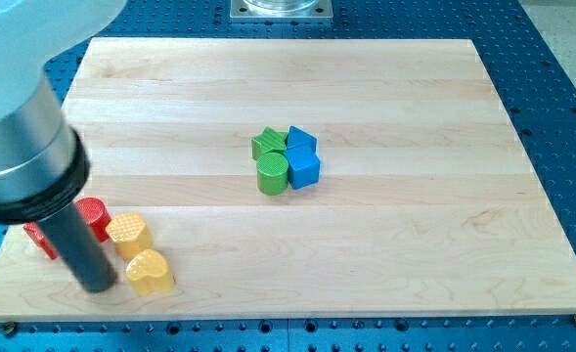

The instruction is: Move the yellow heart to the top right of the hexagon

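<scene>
My tip (97,286) sits at the board's lower-left corner, down on the wooden board (385,235). No jaws on this rod, nothing held; it can only push. The tip is just left of the yellow heart (150,272), very close to its left edge; contact or a hairline gap, can't tell from this angle.

Yellow hexagon (129,233) is just above the heart, slightly left of it, the two nearly touching. So the heart is below and a bit right of the hexagon.

Red cylinder (94,214) is left of the hexagon, partly behind my rod. Another red block (40,240) pokes out on the rod's left, shape unclear.

Mid-board cluster, well apart from me: green star (267,143), green cylinder (274,172), two blue blocks (300,138) (304,168), all packed together.
</scene>
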You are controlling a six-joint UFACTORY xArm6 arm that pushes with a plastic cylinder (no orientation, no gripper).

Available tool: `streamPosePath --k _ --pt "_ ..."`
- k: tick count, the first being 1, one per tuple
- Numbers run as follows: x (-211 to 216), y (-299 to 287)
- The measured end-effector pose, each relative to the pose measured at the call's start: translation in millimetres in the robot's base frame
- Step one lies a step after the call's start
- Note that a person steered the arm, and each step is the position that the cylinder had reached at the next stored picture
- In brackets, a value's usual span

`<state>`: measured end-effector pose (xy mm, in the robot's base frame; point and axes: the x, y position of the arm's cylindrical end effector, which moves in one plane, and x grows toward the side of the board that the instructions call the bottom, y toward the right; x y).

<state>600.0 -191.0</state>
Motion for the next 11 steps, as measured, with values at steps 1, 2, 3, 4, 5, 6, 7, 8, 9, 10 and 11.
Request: streamPosePath --k 1,2,3,4,5,6,7,8,9,10,11 --pt "18.4 3.0" --pt "17.8 12.9" --pt "17.6 31.4" --pt "17.7 65.9" --pt "17.7 79.7" --pt "16.7 80.8" --pt "-18.7 81.7" --pt "-45.2 73.9" --pt "-46.5 73.8" --pt "-79.2 73.8" --pt "-82.4 73.8"
